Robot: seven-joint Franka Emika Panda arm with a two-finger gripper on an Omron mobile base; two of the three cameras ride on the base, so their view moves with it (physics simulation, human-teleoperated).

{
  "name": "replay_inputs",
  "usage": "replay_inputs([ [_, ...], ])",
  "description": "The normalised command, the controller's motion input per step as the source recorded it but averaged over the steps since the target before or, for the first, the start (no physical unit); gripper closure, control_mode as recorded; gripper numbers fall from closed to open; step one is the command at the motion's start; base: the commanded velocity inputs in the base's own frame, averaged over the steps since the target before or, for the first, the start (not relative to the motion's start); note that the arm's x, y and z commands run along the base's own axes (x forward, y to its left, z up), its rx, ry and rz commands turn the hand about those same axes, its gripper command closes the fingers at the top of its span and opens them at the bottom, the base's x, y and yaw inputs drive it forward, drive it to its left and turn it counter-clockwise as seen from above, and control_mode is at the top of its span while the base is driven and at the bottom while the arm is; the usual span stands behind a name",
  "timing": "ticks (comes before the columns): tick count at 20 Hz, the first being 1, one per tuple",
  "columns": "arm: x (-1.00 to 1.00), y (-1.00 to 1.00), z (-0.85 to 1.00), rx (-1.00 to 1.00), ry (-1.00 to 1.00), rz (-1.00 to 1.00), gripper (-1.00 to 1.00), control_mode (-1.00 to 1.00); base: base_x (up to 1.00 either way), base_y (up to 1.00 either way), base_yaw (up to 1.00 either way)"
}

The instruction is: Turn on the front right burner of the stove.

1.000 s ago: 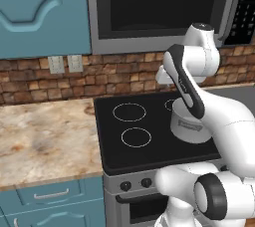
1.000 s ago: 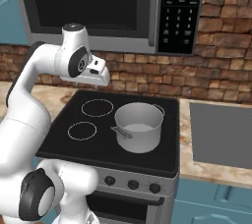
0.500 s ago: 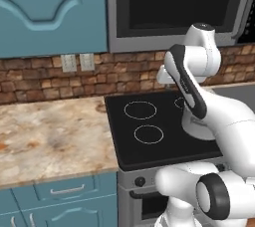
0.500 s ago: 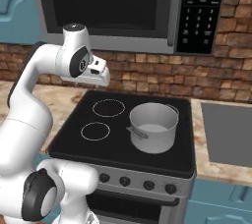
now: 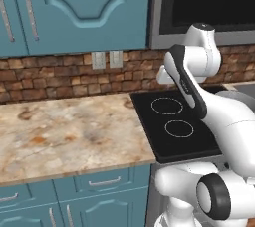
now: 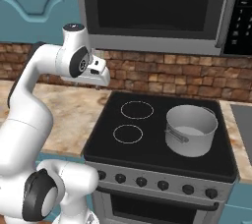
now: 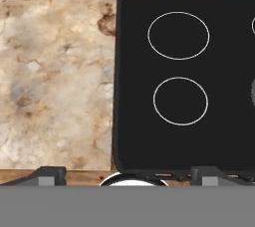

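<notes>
Left base view. The stove (image 5: 172,131) sits at the right end of the counter (image 5: 64,136), its black glass top flush against the counter's edge. Two white rings are drawn on the glass, one behind the other, on the side of the stove nearest the counter. The white arm rises in front of the stove and folds back over it, covering the right part of the glass. Brick backsplash (image 5: 60,79) runs behind the stove and counter, with teal cabinets (image 5: 74,12) above and a microwave (image 5: 209,2) over the stove.

Right base view. The stove's grey front panel carries a row of small black knobs (image 6: 152,183) below the glass. A grey pot (image 6: 191,129) stands on the right half of the stove, toward the front. The two white rings lie bare on the left half. The end effector (image 6: 101,74) is held above the stove's left edge, well apart from the knobs; from here I cannot tell how its fingers stand.

Hand view. Looking straight down, the stove fills the right side and the counter the left. Two dark fingertips (image 7: 47,175) show at the bottom, set wide apart with nothing between them, so the end effector is spread.
</notes>
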Motion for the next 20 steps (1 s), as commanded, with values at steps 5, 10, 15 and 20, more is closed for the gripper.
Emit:
replay_inputs([
  [5,0.0,0.0,0.0,0.0,0.0,0.0,-1.0,1.0,-0.32,0.37,0.0],
  [10,0.0,0.0,0.0,0.0,0.0,0.0,-1.0,1.0,-0.39,0.0,-0.01],
  [15,0.0,0.0,0.0,0.0,0.0,0.0,-1.0,1.0,0.0,0.0,-0.01],
  [20,0.0,0.0,0.0,0.0,0.0,0.0,-1.0,1.0,0.0,0.0,0.0],
])
